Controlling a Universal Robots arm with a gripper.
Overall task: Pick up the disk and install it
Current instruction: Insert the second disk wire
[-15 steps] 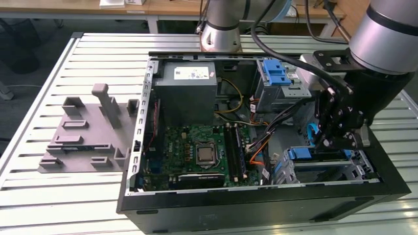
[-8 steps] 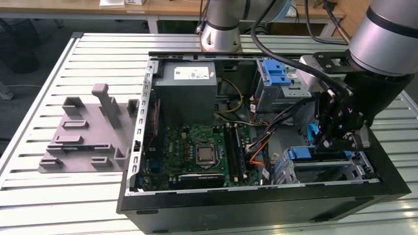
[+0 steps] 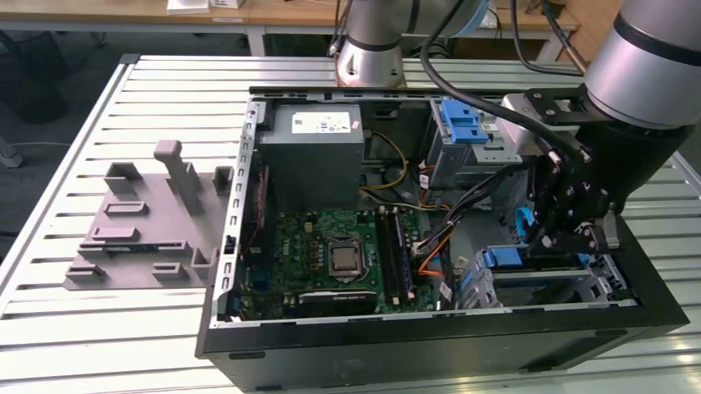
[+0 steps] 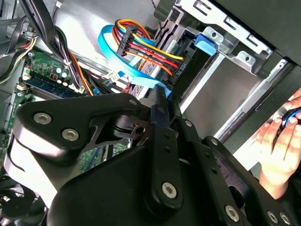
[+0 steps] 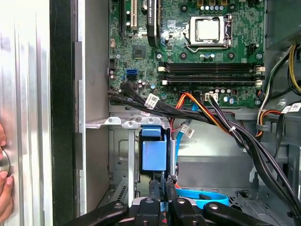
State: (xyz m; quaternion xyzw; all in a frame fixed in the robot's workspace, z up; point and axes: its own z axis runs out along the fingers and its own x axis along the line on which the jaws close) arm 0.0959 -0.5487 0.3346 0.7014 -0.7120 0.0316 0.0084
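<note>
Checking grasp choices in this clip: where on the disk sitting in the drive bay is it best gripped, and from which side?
Probably by the blue carrier end of the disk, which faces out of the metal bay while bay walls cover its flat sides. Come straight along the slot, from the side where the gripper is.

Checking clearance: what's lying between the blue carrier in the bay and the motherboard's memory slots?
In the first wrist view, a bundle of black and orange cables crosses between the blue carrier and the memory slots.

A white slatted metal table (image 3: 66,164) fills the foreground; behind it, a wooden desk (image 3: 131,15) over dark floor (image 3: 33,82).
</note>
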